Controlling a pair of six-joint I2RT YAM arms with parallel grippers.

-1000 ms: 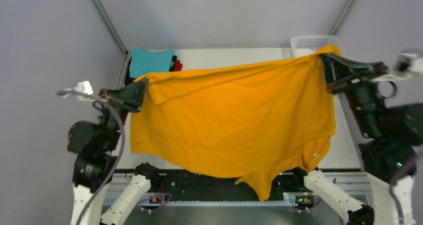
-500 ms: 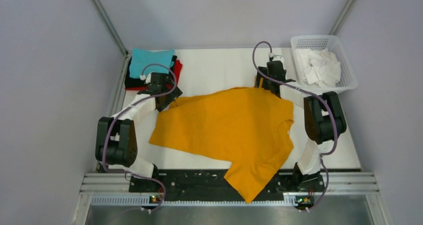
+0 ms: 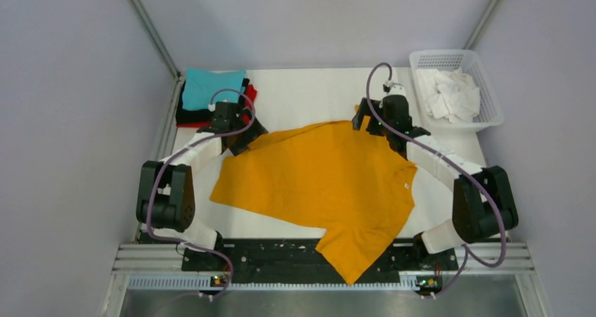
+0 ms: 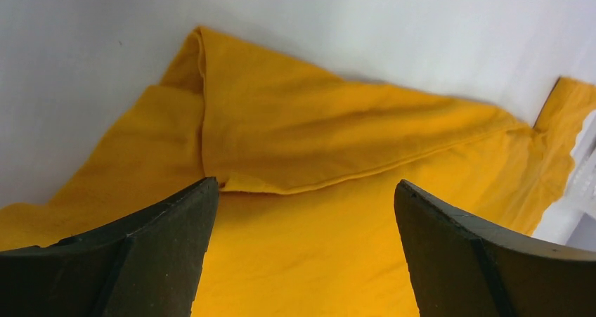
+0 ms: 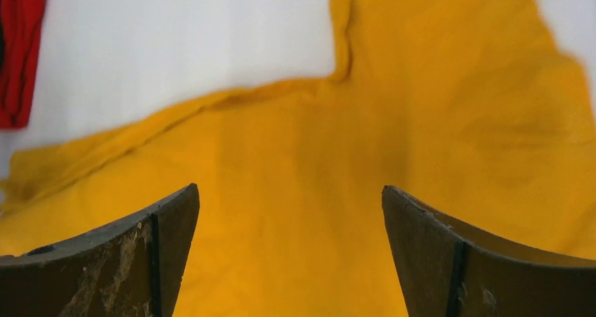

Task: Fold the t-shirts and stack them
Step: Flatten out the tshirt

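The large mustard-orange t-shirt point(image 3: 316, 183) lies spread on the white table point(image 3: 302, 95), with one end drooping over the near edge. Its far left corner is folded over on itself point(image 4: 316, 120). My left gripper point(image 3: 242, 138) hovers at that corner, open, with only cloth below the gap point(image 4: 306, 187). My right gripper point(image 3: 365, 122) stands open over the shirt's far right corner point(image 5: 289, 190), its fingers holding nothing. A folded stack sits at the back left: teal t-shirt point(image 3: 211, 85) on top, black point(image 3: 184, 113) and red point(image 3: 249, 95) beneath.
A white plastic basket point(image 3: 492, 120) with crumpled white cloths point(image 3: 450, 95) stands at the back right corner. The red tee's edge point(image 5: 17, 50) shows at the upper left of the right wrist view. A metal rail point(image 3: 281, 261) runs along the near edge.
A second ago both grippers held the orange shirt stretched in the air. They have come down to the table's far side and opened, and the shirt now lies on the table.
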